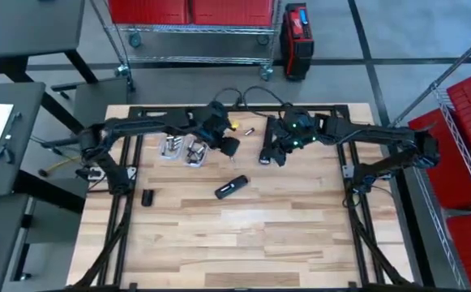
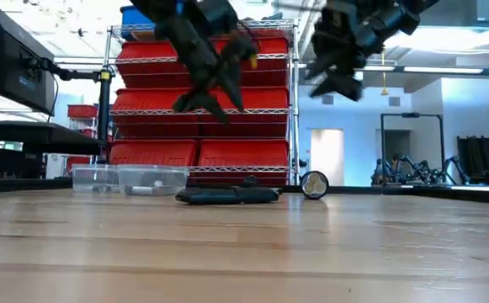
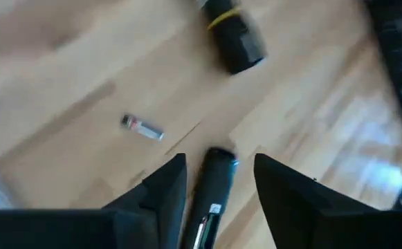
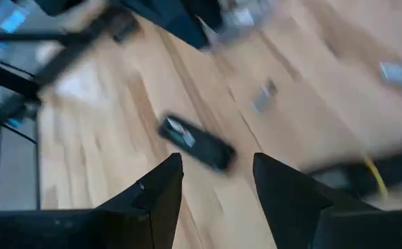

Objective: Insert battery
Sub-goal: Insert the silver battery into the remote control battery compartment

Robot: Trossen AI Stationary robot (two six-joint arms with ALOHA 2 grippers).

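While a loose battery (image 1: 249,130) lies on the table (image 1: 243,243) beyond the black flashlight body (image 1: 231,187) | flashlight flat, mid-table | left gripper (image 1: 229,147) raised just above-left of the flashlight, fingers spread, empty | right gripper (image 1: 274,154) raised to the flashlight's right, fingers spread, empty | clear trays (image 1: 181,151) left of the flashlight.

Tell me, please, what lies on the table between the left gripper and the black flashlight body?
A loose battery: in the high view it lies on the wood between the left gripper and the flashlight body.
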